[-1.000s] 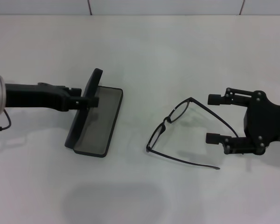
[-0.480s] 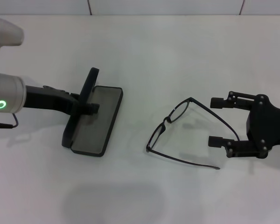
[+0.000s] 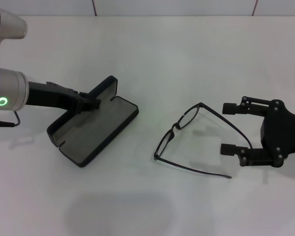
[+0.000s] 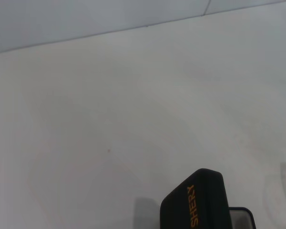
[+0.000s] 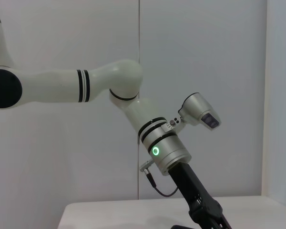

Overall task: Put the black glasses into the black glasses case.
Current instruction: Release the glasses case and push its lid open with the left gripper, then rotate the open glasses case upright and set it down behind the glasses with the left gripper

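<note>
One white table (image 3: 187, 54) bears both: left end effector (image 3: 91, 104) clamping black glasses case (image 3: 96, 130), right end effector (image 3: 229, 127) wide.

Robot body, as I saw it.
White left arm (image 5: 105, 83) with black joint bands, green ring light, thin cable; black grippers.

A plain white desk (image 3: 152, 54) carries two things, well apart. On the robot's left lies the black glasses case (image 3: 91, 128), open with its grey lining up. The black glasses (image 3: 187, 137) rest toward the right, temple arms unfolded.
</note>
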`<action>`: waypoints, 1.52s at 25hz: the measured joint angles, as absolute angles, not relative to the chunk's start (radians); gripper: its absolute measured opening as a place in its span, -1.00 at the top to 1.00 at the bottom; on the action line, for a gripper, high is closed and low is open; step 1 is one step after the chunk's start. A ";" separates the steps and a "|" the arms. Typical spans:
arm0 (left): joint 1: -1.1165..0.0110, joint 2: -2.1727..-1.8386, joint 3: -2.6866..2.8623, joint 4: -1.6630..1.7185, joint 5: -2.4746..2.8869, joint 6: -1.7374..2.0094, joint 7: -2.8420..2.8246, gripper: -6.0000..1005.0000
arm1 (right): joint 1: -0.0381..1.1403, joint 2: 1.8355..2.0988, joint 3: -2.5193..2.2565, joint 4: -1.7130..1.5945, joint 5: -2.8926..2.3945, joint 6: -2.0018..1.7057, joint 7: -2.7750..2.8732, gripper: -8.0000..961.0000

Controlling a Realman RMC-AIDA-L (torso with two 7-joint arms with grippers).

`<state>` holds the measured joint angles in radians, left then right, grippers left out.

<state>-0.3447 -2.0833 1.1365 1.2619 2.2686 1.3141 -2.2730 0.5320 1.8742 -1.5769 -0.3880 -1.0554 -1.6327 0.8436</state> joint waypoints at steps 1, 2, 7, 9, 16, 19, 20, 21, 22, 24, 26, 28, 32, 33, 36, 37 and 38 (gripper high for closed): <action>-0.346 -2.083 1.137 1.262 2.269 1.314 -2.262 -0.09 | 0.532 1.874 -1.577 -0.388 -1.055 -1.634 0.844 -0.63; -0.348 -2.083 1.136 1.262 2.270 1.314 -2.255 -0.03 | 0.532 1.873 -1.577 -0.388 -1.055 -1.634 0.844 -0.63; -0.362 -2.086 1.136 1.261 2.233 1.261 -2.168 0.44 | 0.531 1.873 -1.577 -0.388 -1.055 -1.634 0.843 -0.63; -0.380 -2.087 1.139 1.250 2.202 1.233 -2.093 0.53 | 0.528 1.873 -1.577 -0.388 -1.055 -1.639 0.837 -0.63; -0.555 -2.088 1.156 1.092 2.174 1.168 -1.761 0.58 | 0.502 1.876 -1.577 -0.387 -1.056 -1.657 0.813 -0.63; -0.647 -2.088 1.174 0.991 2.175 1.166 -1.586 0.58 | 0.483 1.882 -1.577 -0.388 -1.056 -1.658 0.791 -0.63; -0.679 -2.088 1.179 0.959 2.175 1.166 -1.546 0.58 | 0.475 1.883 -1.577 -0.388 -1.056 -1.658 0.783 -0.63; -0.711 -2.089 1.186 0.927 2.175 1.166 -1.519 0.58 | 0.464 1.885 -1.577 -0.388 -1.056 -1.659 0.775 -0.63; -0.737 -2.089 1.192 0.900 2.174 1.164 -1.500 0.57 | 0.457 1.886 -1.577 -0.388 -1.056 -1.659 0.771 -0.63; -0.787 -2.090 1.209 0.848 2.173 1.152 -1.468 0.55 | 0.444 1.886 -1.577 -0.388 -1.056 -1.660 0.768 -0.63; -0.816 -2.090 1.240 0.818 2.175 1.121 -1.445 0.54 | 0.436 1.888 -1.577 -0.384 -1.057 -1.661 0.765 -0.63; -0.828 -2.091 1.292 0.805 2.175 1.071 -1.437 0.52 | 0.430 1.890 -1.577 -0.380 -1.057 -1.661 0.759 -0.63; -0.833 -2.092 1.371 0.801 2.174 1.011 -1.435 0.48 | 0.417 1.893 -1.576 -0.378 -1.057 -1.661 0.742 -0.63; -0.833 -2.093 1.376 0.801 2.173 1.005 -1.434 0.48 | 0.417 1.894 -1.576 -0.378 -1.057 -1.661 0.742 -0.63; -0.830 -2.094 1.381 0.799 2.157 0.995 -1.433 0.45 | 0.418 1.894 -1.575 -0.378 -1.056 -1.661 0.741 -0.63; -0.828 -2.094 1.382 0.799 2.148 0.992 -1.433 0.44 | 0.418 1.894 -1.575 -0.378 -1.056 -1.661 0.741 -0.63; -0.823 -2.094 1.381 0.799 2.135 0.987 -1.433 0.43 | 0.418 1.894 -1.575 -0.378 -1.056 -1.661 0.741 -0.63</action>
